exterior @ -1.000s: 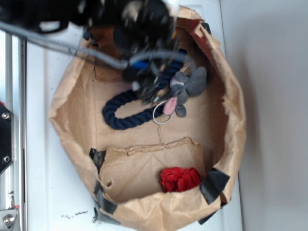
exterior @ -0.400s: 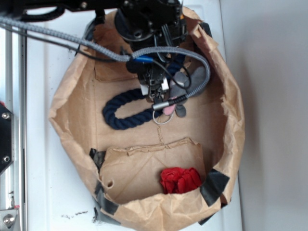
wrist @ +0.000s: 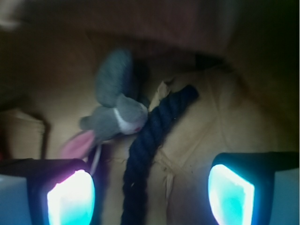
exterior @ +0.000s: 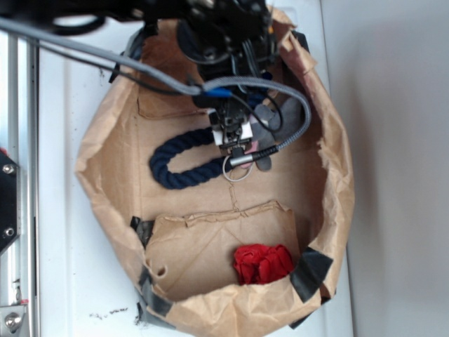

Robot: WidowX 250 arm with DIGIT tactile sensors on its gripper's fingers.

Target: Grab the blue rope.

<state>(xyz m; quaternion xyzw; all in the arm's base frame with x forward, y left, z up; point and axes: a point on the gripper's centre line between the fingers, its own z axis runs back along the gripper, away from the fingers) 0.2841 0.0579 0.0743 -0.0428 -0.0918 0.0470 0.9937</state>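
From the wrist view my pincer [wrist: 151, 197] stands spread wide, its two glowing pads [wrist: 70, 199] at the bottom corners with nothing between them but open air and, running up the middle of the gap, one strand of the blue rope [wrist: 149, 140]. That strand sits closer to the left pad than the right, so I judge I am straddling it but not centred on it. Nothing is pinched yet.

Just beside the rope on its left lies the grey plush mouse [wrist: 117, 112], its pink ear [wrist: 77, 144] reaching down towards my left pad. That worries me: closing here could catch the ear along with the rope.

Compared with a second ago, when the arm was a blur above the bag, the overhead view now shows the pincer [exterior: 235, 137] lower and settled inside the brown paper bag [exterior: 337, 196], over the right end of the rope [exterior: 179, 158] where it meets the mouse. In the last fraction of a second it has crept only slightly, so I read this as the end of the approach, with the descent and closing left to do.

Further out, the rope's U-shaped loop curves off to the left across the bag floor, free and unlifted. A small wire ring [exterior: 236, 170] lies just below the pincer. At the near rim the red knotted cloth [exterior: 263, 263] sits well apart, and the white worktop [exterior: 63, 281] lies beyond
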